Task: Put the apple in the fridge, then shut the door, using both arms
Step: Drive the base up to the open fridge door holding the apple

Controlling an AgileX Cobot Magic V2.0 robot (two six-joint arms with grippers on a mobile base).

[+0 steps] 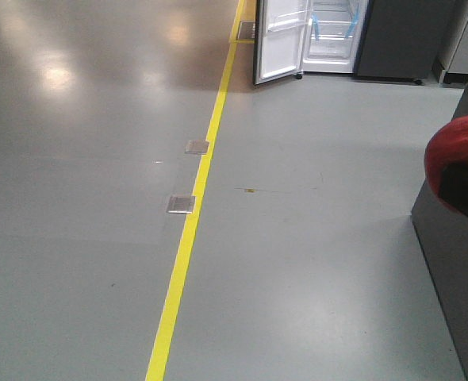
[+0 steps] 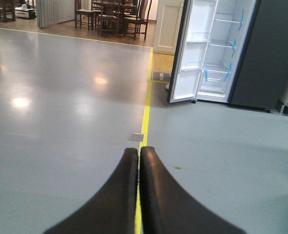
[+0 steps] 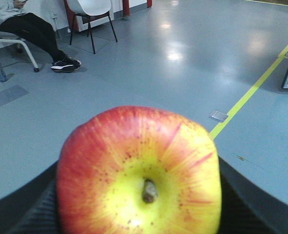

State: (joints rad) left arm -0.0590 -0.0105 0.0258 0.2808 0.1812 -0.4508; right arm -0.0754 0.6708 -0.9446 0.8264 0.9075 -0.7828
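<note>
Plainly, the right claw [image 3: 139, 212] is pinching the apple [image 3: 134, 161]. A dark finger [image 3: 22, 209] shows on each side of the fruit, which fills the space between them with its yellow stem dimple turned back toward the wrist camera. Gripped across its widest part like that, the round fruit is less likely to roll out of the pads during travel, I judge.

The left claw [image 2: 138, 152] has its two fingers pressed together with nothing between them, pointing forward and low over the floor [image 2: 61, 122]. An empty claw makes sense there, since that arm will probably be wanted for the door [image 2: 187, 73].

The fridge [image 2: 222, 44] is well ahead of the left claw and off to its right, across the yellow line [image 2: 146, 112] that runs straight out from the fingertips. Its door stands wide open, white inner face and clear bins toward the camera. That exposes the shelves with their blue tape, so no opening step looks needed. In the front view the apple is only a red bulge at the right edge, just above a grey cabinet [image 1: 448, 270].

My reading is that the carry is in hand and the placing not yet begun. Next the robot has to cross the long gap to the shelves without loosening the pinch.
</note>
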